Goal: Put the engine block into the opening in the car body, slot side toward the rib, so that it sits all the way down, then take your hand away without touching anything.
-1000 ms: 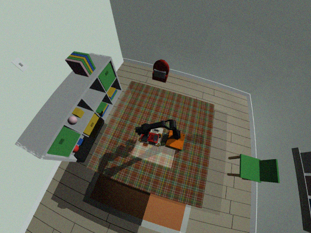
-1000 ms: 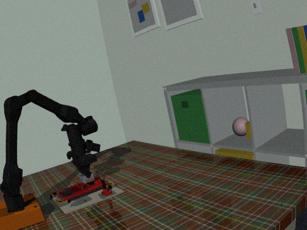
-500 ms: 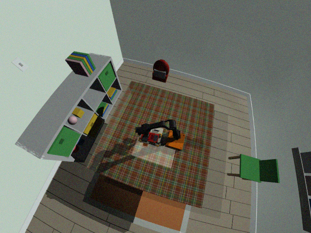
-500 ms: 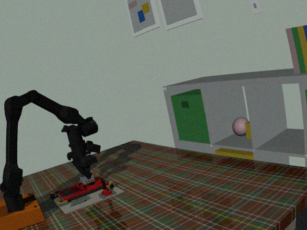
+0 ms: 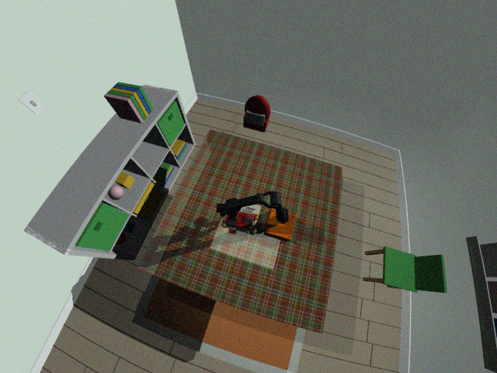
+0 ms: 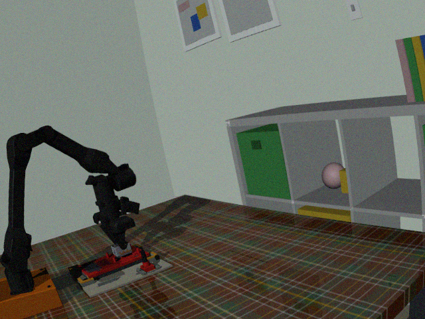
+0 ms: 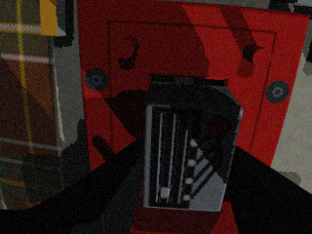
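A grey engine block (image 6: 118,251) (image 7: 207,192) with dark slots and a row of pale round studs is held between the two dark fingers of my gripper (image 7: 185,152), which is shut on it. The red car body (image 6: 99,268) (image 7: 161,39) (image 5: 245,217) lies under the block. In the wrist view a dark strip of the opening (image 7: 163,78) shows just beyond the block's far edge. The block covers the rest of the opening, and the rib cannot be made out. In the exterior view the block stands up above the red surface; how deep its lower end reaches is hidden.
The car body lies on a pale board (image 6: 97,289). A small red part (image 6: 147,267) with a black upright stands beside the body on that board. The arm's orange base (image 6: 30,298) (image 5: 280,228) is nearby. A plaid cloth (image 6: 274,274) (image 5: 297,289) covers the surface.
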Controlling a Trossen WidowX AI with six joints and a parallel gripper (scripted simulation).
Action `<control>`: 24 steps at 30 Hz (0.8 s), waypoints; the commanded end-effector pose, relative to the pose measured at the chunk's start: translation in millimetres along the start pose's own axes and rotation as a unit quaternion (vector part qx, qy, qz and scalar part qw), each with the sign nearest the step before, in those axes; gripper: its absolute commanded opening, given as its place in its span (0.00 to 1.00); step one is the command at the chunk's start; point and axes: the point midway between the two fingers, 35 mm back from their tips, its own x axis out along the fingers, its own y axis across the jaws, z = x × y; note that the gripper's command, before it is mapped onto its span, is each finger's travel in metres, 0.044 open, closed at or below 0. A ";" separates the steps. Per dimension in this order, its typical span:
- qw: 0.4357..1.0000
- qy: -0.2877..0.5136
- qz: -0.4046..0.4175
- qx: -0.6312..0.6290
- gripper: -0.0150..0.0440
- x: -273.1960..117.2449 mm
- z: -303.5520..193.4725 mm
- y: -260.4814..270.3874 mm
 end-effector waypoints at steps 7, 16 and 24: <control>1.000 0.000 -0.003 -0.002 0.52 3.3 -0.1 -1.0; 1.000 0.000 -0.003 -0.002 0.52 5.9 -0.2 -1.0; 1.000 0.000 -0.003 -0.001 0.52 8.3 -0.2 -0.9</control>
